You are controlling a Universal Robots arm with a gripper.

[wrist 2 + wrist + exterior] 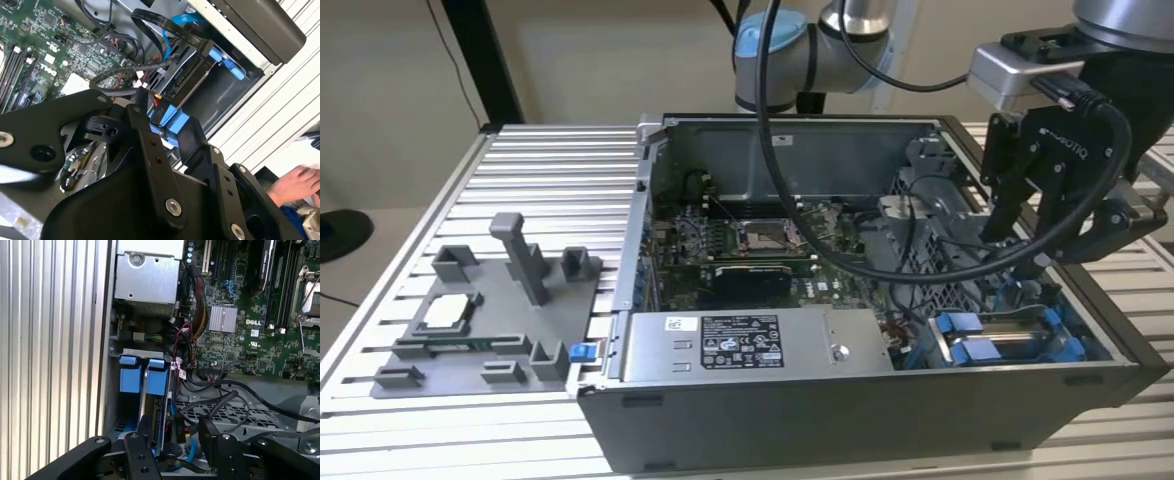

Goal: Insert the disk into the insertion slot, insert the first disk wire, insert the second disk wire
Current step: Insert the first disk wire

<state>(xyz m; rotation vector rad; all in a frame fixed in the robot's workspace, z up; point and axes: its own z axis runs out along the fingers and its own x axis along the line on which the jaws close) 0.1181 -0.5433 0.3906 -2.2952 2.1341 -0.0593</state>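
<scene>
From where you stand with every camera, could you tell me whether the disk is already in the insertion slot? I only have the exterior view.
Observer: Yes. In the first wrist view the disk stands on edge inside the insertion slot, with the blue tabs of its carrier at the end away from the arm.
Operator: Thank you. And what is the gripper closest to at the moment?
Observer: In the second wrist view the gripper sits right at a black connector, which lies against the blue end of the disk's carrier.
</scene>
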